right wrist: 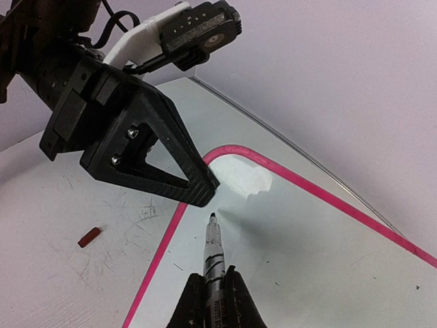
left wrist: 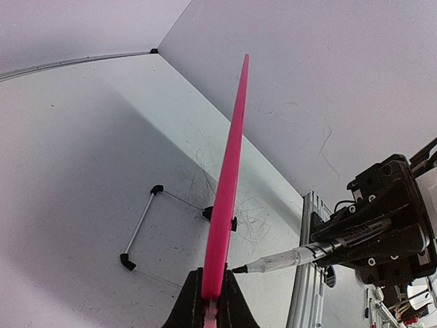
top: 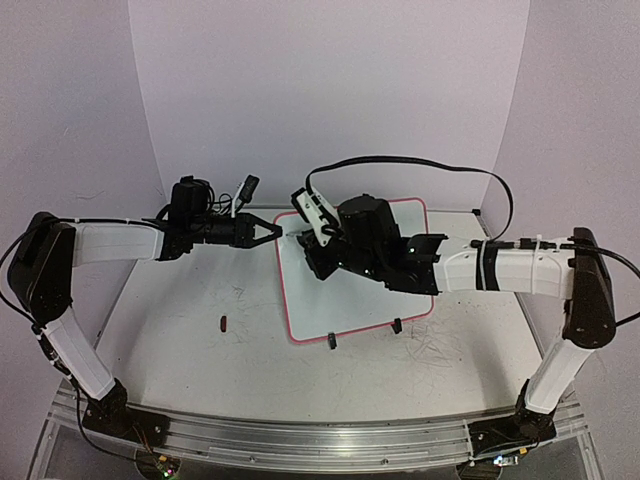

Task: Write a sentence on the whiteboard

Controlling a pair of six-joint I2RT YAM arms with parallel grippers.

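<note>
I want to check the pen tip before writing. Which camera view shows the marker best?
The right wrist view: the marker, in the right gripper, is close and sharp, tip over the whiteboard. The left wrist view shows it from the side. The top external view hides it.

The widest free room lies on the left half of the counter [top: 170, 330], between the left arm [top: 110, 243] and the whiteboard [top: 350, 300]. Only a small red cap [top: 223, 323] lies there, well apart from the board. The near strip in front of the board's two black feet [top: 331, 341] is open too. The far left corner of the board is crowded: the left jaws are clamped on its pink edge, and the marker [right wrist: 214, 249] in the right jaws points its tip just beside them, leaving a narrow gap. The right arm [top: 510, 270] hangs over the board's right side, and a black cable [top: 420, 160] loops across the far side.
</note>
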